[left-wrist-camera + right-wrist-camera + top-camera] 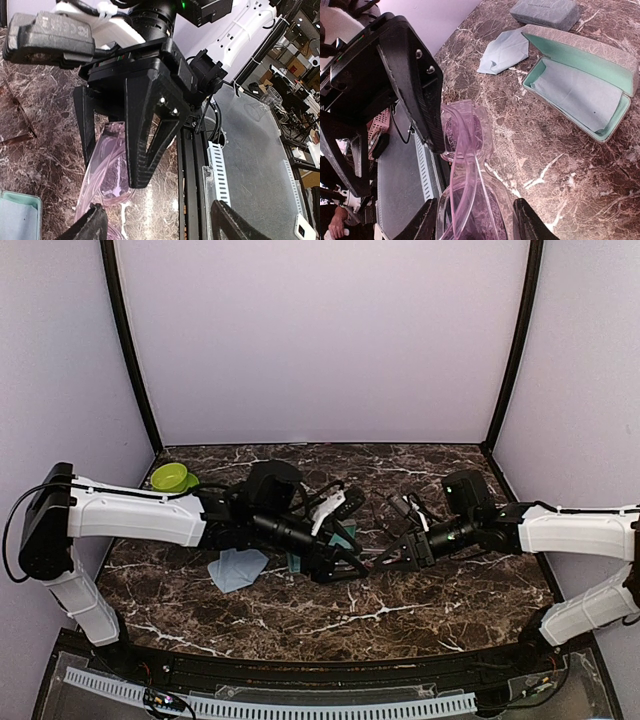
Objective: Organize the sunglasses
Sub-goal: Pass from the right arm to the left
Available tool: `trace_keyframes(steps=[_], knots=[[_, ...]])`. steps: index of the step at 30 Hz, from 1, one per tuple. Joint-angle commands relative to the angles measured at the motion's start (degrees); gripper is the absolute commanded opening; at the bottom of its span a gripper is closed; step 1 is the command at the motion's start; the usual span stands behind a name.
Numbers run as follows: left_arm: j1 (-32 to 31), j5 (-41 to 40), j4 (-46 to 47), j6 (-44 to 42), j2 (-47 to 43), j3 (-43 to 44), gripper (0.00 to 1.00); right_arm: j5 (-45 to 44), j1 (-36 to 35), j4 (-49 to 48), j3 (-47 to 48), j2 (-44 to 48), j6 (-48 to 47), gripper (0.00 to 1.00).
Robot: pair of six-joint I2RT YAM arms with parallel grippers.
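lavender walls are seen round a brown marbled counter [300, 615]. at its far left a green bowl [172, 477] is set. nearer the middle a light blue cloth [502, 52] is spread, with a closed grey case [545, 12] near it. the left pincer [159, 227] is held with its fingers apart, one finger just beside the pink sunglasses [465, 137]; whether it touches them cannot be told. an open mint-lined case [585, 50] with a second cloth inside is laid close by. the pink sunglasses are held over the counter's middle, clamped between the fingers of the right pincer [474, 222].
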State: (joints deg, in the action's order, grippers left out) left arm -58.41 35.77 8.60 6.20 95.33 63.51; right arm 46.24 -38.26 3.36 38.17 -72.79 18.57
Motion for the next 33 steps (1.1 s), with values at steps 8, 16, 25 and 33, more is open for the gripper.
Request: trace_keyframes(steps=[8,16,25,33], knots=[[-0.85,-9.11,-0.81,-6.19,-2.99,0.43,0.74,0.22,0.12,-2.75,-0.21,0.25,1.79,0.3],[-2.34,-15.56,-2.9,-21.95,-6.31,-1.85,0.76,0.18,0.12,-0.13,2.56,-1.67,5.4,0.3],[-7.26,-21.96,-5.8,-35.35,-4.12,-1.8,0.75,0.94,0.11,0.62,4.34,-3.18,11.26,0.3],[-9.86,-35.89,-7.69,-39.56,1.43,2.32,0.74,1.34,0.02,0.62,3.52,-3.65,12.28,0.29]])
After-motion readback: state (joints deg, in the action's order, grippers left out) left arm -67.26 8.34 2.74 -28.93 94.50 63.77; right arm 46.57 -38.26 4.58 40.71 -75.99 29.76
